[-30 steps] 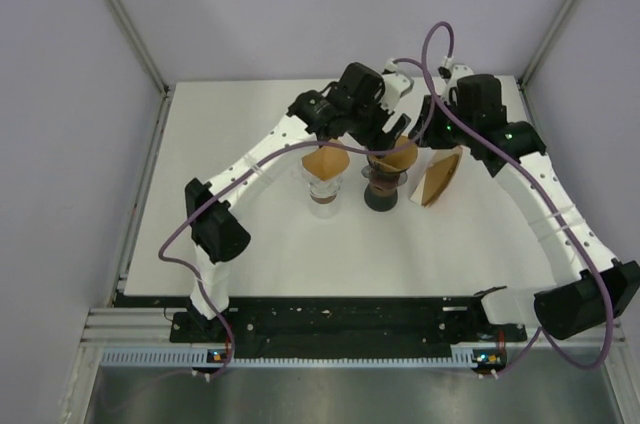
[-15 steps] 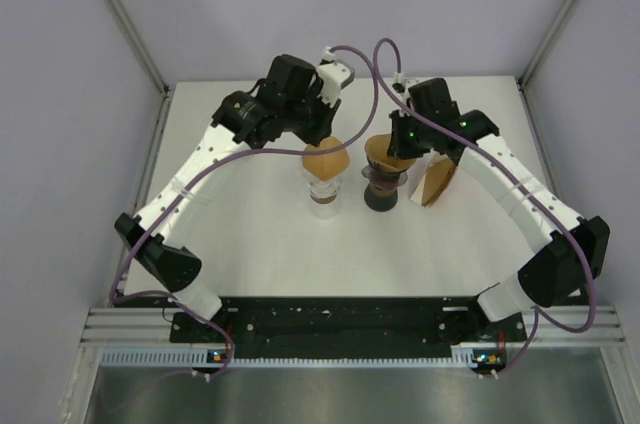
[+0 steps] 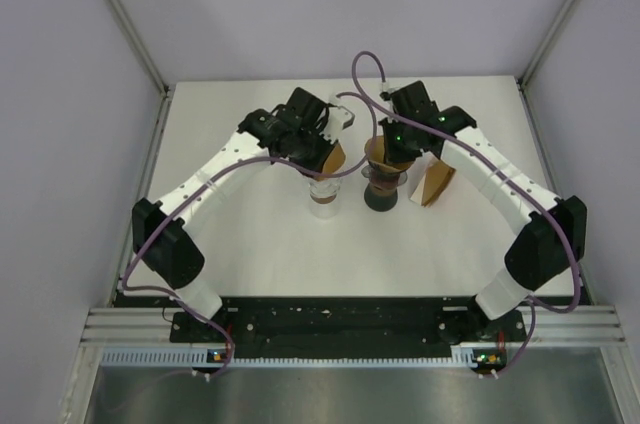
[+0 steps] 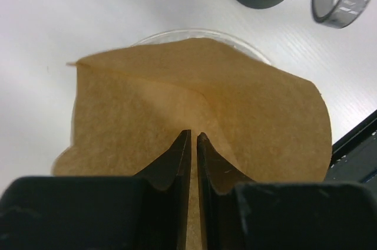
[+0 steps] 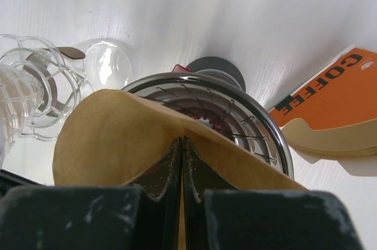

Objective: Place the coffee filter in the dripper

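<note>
Tabletop (image 3: 250,244) carries the steel dripper (image 5: 232,114), with the glass dripper (image 3: 322,196) just left of it and the orange filter box (image 5: 336,96) just right. Right claw (image 5: 181,150), the nearer one, is pinched tight on a coffee filter (image 5: 112,138) lying straight ahead across the steel dripper's near rim; it doesn't look seated. Left claw (image 4: 192,144), nearly closed, nips a second filter (image 4: 247,108) over the glass dripper.

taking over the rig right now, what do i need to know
Left gripper: shut on the left filter, over the glass dripper.
Right gripper: shut on the right filter, which sits partly inside the steel dripper, one side up over its rim.
Filter box: right of the steel dripper.
Done: a filter at each dripper.
Left: seat them flush, release, withdraw.
</note>
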Motion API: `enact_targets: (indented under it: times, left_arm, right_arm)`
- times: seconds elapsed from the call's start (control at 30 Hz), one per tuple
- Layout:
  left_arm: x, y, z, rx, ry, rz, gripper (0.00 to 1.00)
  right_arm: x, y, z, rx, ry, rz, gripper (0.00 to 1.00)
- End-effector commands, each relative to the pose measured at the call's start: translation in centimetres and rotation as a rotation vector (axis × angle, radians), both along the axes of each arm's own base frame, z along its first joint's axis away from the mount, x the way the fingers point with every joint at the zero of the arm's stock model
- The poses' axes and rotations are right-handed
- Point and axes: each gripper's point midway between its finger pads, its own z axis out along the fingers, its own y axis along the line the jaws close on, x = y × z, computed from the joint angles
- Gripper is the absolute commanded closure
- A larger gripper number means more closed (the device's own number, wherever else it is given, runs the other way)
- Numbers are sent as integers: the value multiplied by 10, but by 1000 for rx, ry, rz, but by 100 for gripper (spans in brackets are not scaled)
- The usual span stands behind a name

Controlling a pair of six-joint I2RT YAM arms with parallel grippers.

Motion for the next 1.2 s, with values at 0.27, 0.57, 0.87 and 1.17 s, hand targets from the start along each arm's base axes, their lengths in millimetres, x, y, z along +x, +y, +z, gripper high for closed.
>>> enact_targets:
  times: [0.27, 0.57, 0.87, 1.17]
  left_arm:
    - [7, -1, -34, 30, 45, -20, 86]
    - [13, -4, 1, -5, -22, -23, 78]
    - [11, 0, 19, -16, -62, -32, 69]
    - [14, 1, 39, -41, -113, -30, 60]
  right_arm:
    - [4, 4, -25, -41, 27, 21, 100]
    - [9, 6, 10, -15, -46, 31, 100]
    - [9, 3, 33, -5, -94, 37, 100]
    - [11, 2, 35, -21, -103, 47, 100]
